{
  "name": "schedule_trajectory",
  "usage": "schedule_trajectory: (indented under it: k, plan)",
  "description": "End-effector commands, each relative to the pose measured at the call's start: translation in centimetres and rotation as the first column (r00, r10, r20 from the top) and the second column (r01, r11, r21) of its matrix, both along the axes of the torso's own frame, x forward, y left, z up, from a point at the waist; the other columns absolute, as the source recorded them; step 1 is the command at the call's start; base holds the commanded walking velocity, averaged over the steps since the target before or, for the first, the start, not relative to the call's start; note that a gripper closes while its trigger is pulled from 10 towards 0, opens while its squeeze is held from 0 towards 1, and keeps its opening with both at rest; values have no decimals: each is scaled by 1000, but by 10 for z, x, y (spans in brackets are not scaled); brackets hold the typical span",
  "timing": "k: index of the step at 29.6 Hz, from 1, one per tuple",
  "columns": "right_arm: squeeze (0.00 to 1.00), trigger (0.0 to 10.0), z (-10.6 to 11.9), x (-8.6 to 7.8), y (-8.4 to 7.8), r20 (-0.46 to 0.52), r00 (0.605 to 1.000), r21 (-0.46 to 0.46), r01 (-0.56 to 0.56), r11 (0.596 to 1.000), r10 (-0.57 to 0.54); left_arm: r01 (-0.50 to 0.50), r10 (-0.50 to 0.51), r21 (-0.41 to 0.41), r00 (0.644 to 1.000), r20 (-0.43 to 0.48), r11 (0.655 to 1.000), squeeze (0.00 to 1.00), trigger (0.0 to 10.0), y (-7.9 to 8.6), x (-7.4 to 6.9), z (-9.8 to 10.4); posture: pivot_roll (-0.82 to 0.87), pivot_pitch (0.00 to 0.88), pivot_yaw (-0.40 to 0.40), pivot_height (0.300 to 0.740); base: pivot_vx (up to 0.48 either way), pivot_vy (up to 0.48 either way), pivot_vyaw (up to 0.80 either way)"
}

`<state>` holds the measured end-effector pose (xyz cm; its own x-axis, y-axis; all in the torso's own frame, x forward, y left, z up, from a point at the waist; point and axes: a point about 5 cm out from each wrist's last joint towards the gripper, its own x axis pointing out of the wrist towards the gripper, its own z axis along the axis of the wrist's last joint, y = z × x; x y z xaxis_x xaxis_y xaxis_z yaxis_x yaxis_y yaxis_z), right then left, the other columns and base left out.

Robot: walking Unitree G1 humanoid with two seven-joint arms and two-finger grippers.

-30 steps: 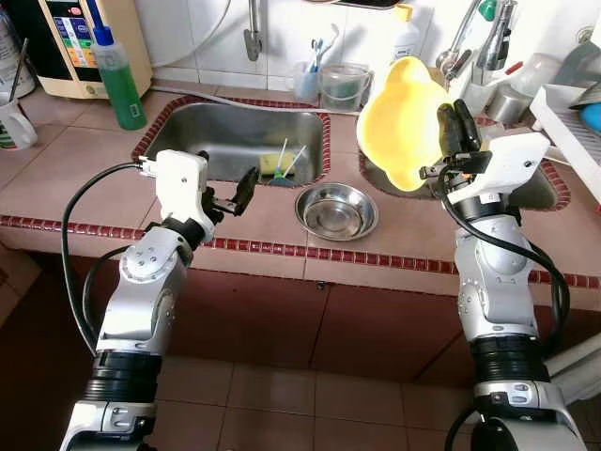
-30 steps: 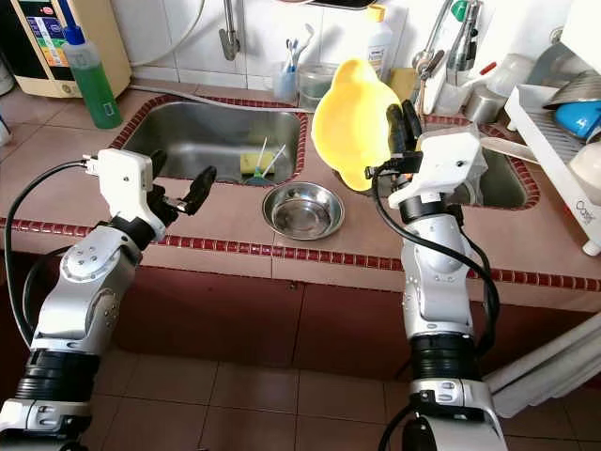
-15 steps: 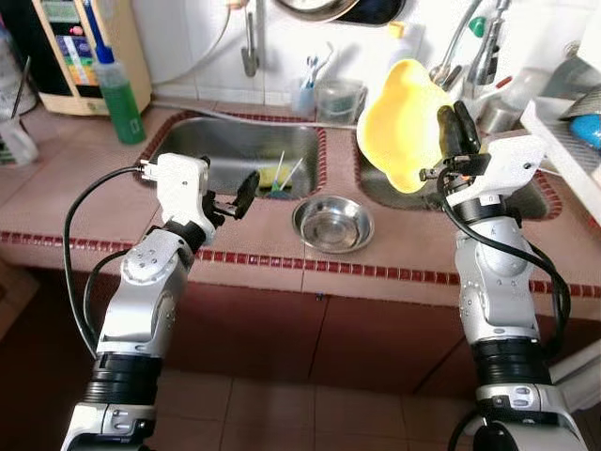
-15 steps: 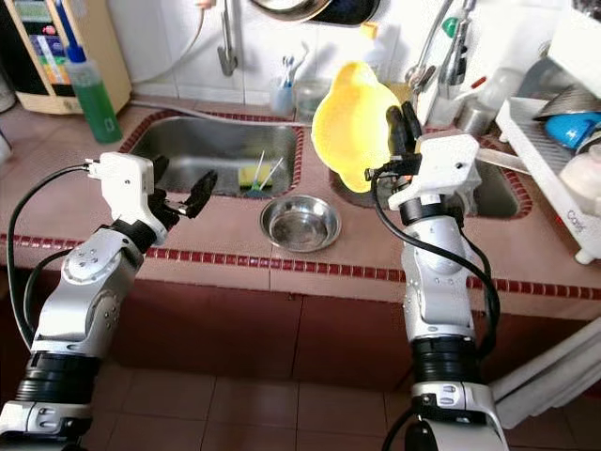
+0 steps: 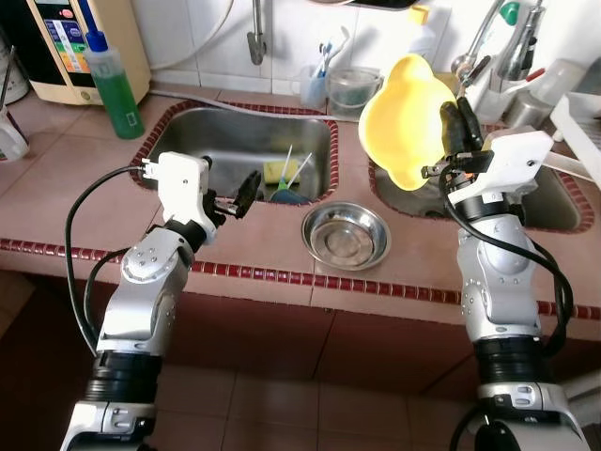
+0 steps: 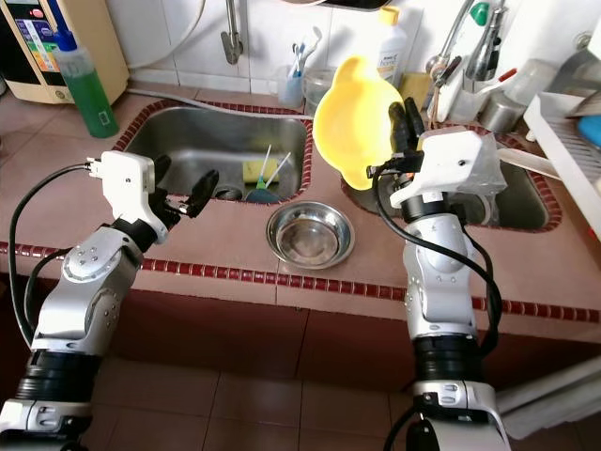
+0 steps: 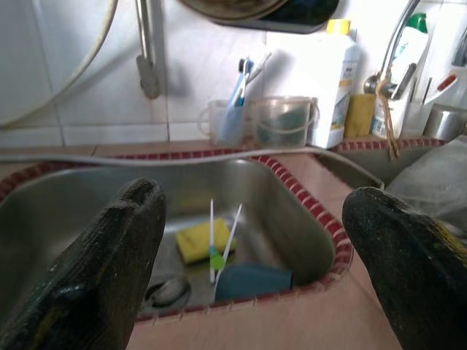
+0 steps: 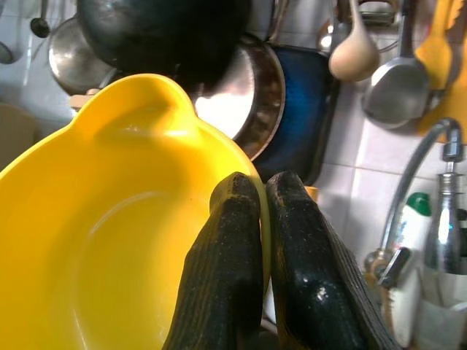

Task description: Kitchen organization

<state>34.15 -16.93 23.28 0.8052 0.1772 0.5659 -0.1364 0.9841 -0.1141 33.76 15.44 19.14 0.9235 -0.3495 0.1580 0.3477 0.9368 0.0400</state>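
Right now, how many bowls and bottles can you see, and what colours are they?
Yellow bowl, held up by the right tool: 1
Steel bowl on the counter: 1
Green bottle: 1
White bottle: 2
Total: 5
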Motion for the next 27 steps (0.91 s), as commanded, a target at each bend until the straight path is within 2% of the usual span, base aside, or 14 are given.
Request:
schedule_trajectory:
  k: [1, 27]
  plan:
    - [0, 10000, 8, -3, -6, 36, 999, 4, 12, 1000, -12, 16, -16, -3, 1000, 9, 1000, 0, 10000, -6, -1, 3, -28, 19, -2, 740, 274, 0, 0]
    - [0, 10000, 10, -4, -5, 33, 999, -3, 3, 1000, -3, 17, -17, -7, 1000, 4, 1000, 0, 10000, -6, -2, 2, -29, 28, -6, 740, 274, 0, 0]
